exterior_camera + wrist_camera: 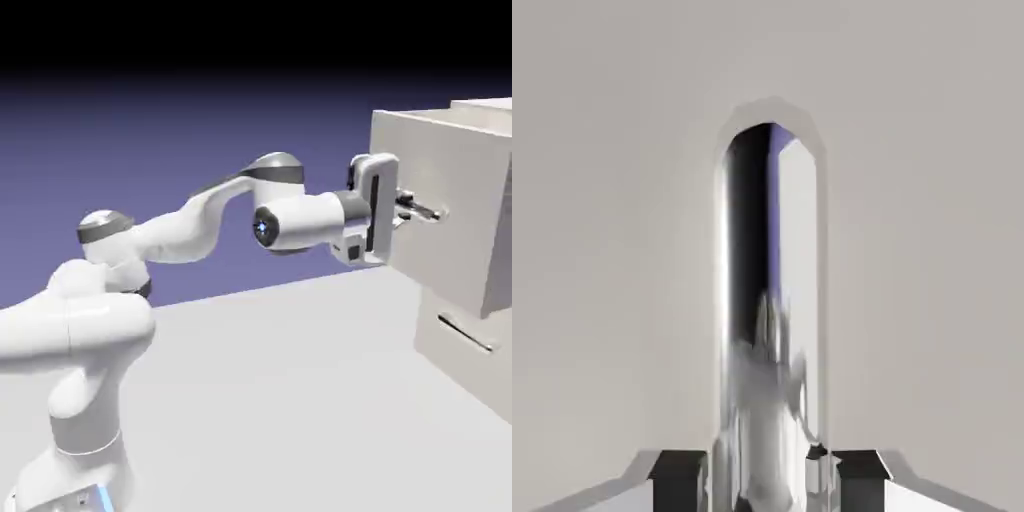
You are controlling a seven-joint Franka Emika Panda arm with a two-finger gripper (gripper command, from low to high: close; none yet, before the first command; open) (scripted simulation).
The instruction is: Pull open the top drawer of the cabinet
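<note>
Exterior view: top drawer [455, 215] juts out from the cabinet [480, 110], so you're partway open. Gripper [408, 210] sits at the handle [420, 208]. Hand view: fingertips [677, 470] straddle the metal bar, clenched on it for pulling.

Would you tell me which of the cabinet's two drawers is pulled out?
The top drawer: its front juts toward the arm, the gripper at its handle, while the lower drawer sits flush.
</note>
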